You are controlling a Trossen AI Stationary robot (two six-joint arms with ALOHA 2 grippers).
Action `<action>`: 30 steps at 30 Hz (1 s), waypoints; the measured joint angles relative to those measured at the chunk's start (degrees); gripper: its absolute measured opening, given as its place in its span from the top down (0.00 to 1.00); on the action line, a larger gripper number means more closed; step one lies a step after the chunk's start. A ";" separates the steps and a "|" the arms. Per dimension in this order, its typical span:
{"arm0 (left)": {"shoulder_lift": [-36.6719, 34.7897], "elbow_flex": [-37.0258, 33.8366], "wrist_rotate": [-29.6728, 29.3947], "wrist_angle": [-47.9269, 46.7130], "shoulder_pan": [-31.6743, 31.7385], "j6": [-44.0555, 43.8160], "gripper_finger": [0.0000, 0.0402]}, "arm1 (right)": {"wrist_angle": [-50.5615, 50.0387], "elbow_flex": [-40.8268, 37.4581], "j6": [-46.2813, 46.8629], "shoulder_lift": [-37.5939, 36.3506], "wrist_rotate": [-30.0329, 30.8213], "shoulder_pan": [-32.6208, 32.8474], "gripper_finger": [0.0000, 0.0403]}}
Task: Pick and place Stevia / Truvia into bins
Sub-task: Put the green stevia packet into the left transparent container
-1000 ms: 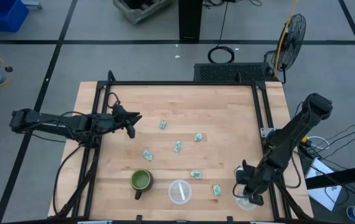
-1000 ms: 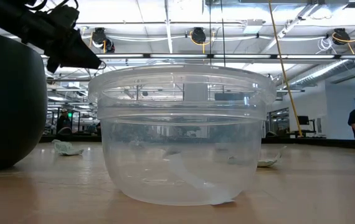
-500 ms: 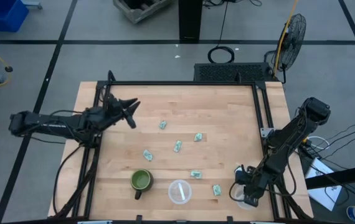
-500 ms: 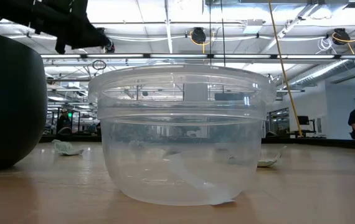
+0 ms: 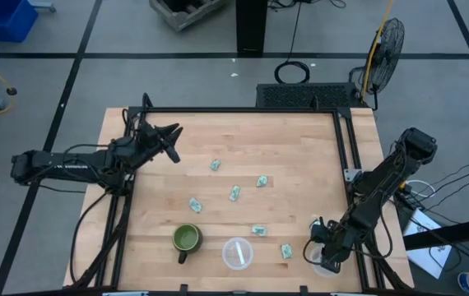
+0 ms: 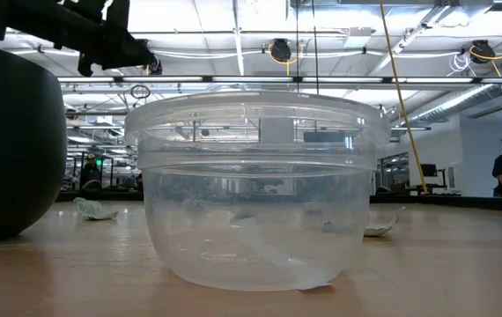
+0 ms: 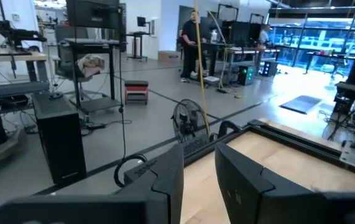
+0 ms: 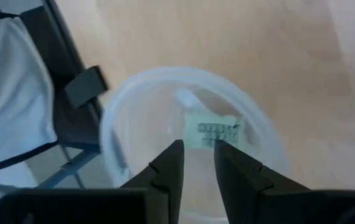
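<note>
Right pincer (image 8: 198,163) directly above a clear cup (image 8: 127,118) at the near right corner of the table (image 5: 292,140); fingers (image 8: 169,167) almost closed, only a narrow slit between them, nothing held. Just past the fingertips, inside this cup, one pale green and white packet (image 8: 217,132) flat on the bottom. In the view from above, same pincer (image 5: 323,255) over that cup (image 5: 328,266), which is mostly hidden under it.

To the left of this pincer, near it, one packet (image 5: 285,251) on the bare wood; a little further left another packet (image 5: 258,230), and beside that a second clear cup (image 5: 237,252) with a pale strip on its bottom (image 6: 277,255). Beyond this cup a dark green mug (image 5: 186,239). Further up the table, well apart from the right pincer, four more packets: (image 5: 234,193), (image 5: 262,181), (image 5: 215,164) and (image 5: 195,205).

Left pincer (image 5: 169,136) raised over the far left part of the table, well apart from all packets and both cups; fingers (image 7: 168,180) with a small gap between them, holding nothing, pointed over the table edge toward the room.
</note>
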 joint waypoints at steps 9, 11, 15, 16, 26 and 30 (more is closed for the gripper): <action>0.66 0.00 12.56 -0.55 2.06 -5.19 0.76 | -0.11 -0.02 -7.10 -9.27 3.21 -2.40 0.82; 1.77 0.00 15.55 -1.56 2.74 -6.31 0.76 | -1.70 0.00 -13.60 -12.20 9.05 -3.29 0.82; 6.19 0.00 21.40 -1.81 5.10 -9.08 0.76 | -5.02 0.00 -33.01 -18.02 22.04 -5.74 0.82; 7.53 0.04 22.55 -1.80 5.76 -9.96 0.76 | -5.48 0.00 -37.68 -19.42 25.35 -6.33 0.82; 26.37 9.38 26.31 -10.98 8.13 -16.14 0.76 | -6.06 -0.02 -65.84 -29.22 65.16 -10.66 0.82; 34.61 14.43 26.76 -14.78 6.09 -16.23 0.76 | -5.81 0.00 -69.40 -30.63 74.71 -11.85 0.82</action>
